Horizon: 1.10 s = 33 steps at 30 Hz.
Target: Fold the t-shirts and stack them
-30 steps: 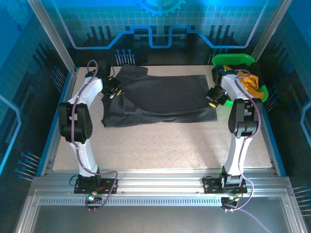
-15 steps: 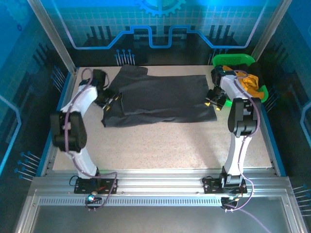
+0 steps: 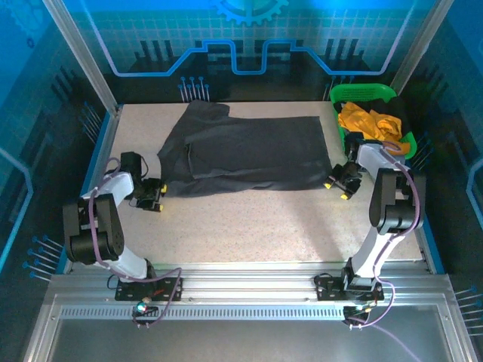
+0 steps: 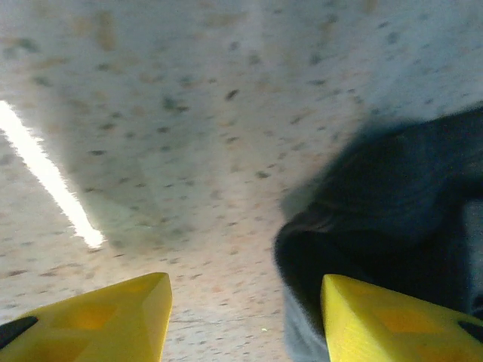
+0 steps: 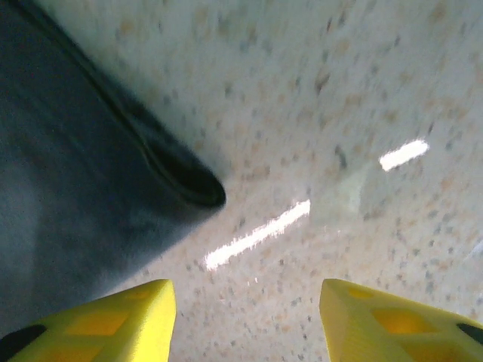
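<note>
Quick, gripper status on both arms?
Left gripper: open, holding nothing, beside the black t-shirt.
Right gripper: open, holding nothing.

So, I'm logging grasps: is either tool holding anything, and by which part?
Nothing is held: the left tool and right tool stand open and empty at the black t-shirt's near corners.

The left gripper (image 4: 243,317) gapes above the speckled table (image 4: 189,113), one finger beside the black t-shirt (image 4: 392,211).

Black t-shirt (image 3: 249,151) lies flat, seemingly folded.
</note>
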### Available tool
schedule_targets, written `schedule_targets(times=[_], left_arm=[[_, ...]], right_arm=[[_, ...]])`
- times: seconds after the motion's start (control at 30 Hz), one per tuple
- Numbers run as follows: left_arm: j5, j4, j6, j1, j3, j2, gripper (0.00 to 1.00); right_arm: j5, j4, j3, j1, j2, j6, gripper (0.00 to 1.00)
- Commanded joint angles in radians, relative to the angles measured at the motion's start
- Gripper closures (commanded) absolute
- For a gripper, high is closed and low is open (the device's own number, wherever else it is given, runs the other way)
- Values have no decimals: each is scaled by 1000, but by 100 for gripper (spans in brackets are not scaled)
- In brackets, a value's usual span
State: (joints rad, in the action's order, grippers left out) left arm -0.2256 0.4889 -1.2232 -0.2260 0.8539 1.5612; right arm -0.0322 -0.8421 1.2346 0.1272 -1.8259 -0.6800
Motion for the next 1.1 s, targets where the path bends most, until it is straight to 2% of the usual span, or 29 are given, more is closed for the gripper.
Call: schedule_targets(times=[0.0, 0.2, 0.37, 0.47, 0.6, 0.87, 1.07], left_arm=[[-46, -50, -65, 2, 0, 16, 48], [-31, -53, -78, 2, 2, 39, 64], [3, -26, -69, -2, 14, 34, 90], [15, 10, -52, -10, 42, 46, 100], [51, 96, -3, -29, 94, 54, 100], [96, 204, 87, -86, 134, 47, 100], [124, 246, 153, -95, 146, 49, 100]], right_arm=[[-54, 60, 27, 0, -35, -8, 48], [-30, 41, 48, -27, -84, -32, 58], [5, 47, 55, -32, -96, -47, 69], [22, 54, 69, -32, -113, -49, 73], [45, 69, 72, -38, -119, -47, 77], [110, 30, 66, -56, -118, -58, 100], [163, -61, 58, -88, -66, -63, 100]])
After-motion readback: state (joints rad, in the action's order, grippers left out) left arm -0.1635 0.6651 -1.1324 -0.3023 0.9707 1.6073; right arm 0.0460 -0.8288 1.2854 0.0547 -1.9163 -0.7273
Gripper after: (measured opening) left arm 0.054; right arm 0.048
